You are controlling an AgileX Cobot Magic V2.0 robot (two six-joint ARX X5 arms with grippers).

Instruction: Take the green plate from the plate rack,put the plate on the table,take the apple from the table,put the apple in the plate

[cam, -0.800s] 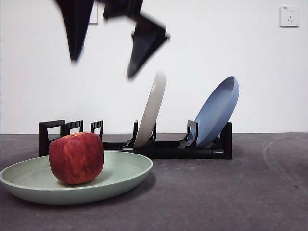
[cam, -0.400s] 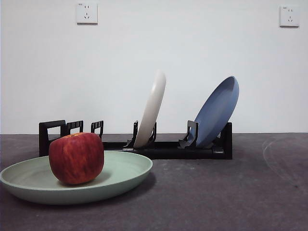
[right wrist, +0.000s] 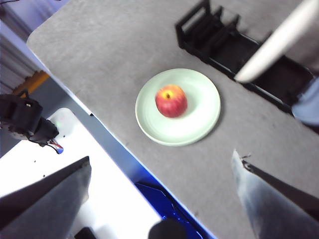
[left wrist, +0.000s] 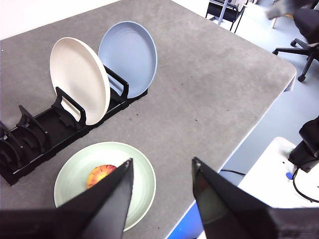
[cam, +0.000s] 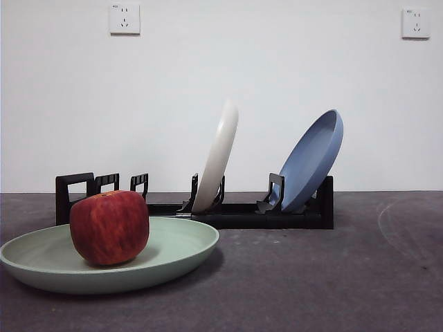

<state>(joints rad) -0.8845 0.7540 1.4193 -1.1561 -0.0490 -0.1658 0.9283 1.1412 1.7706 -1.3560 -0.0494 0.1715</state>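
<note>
Both pincers gape empty above; the apple (cam: 109,227) sits stem-up in the flat green plate (cam: 181,249).

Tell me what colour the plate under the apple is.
Pale sage green: the large round shallow plate shows best in the right wrist view.

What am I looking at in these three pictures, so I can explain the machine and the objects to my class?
It is a two-armed robot at a table. One picture looks level across the table; the other two come from cameras on each wrist, looking down from high above. The dark wedges are the left claw and right claw, both open and holding nothing. A red apple sits in a green plate. Behind, a black plate rack holds a cream plate and a blue plate.
</note>
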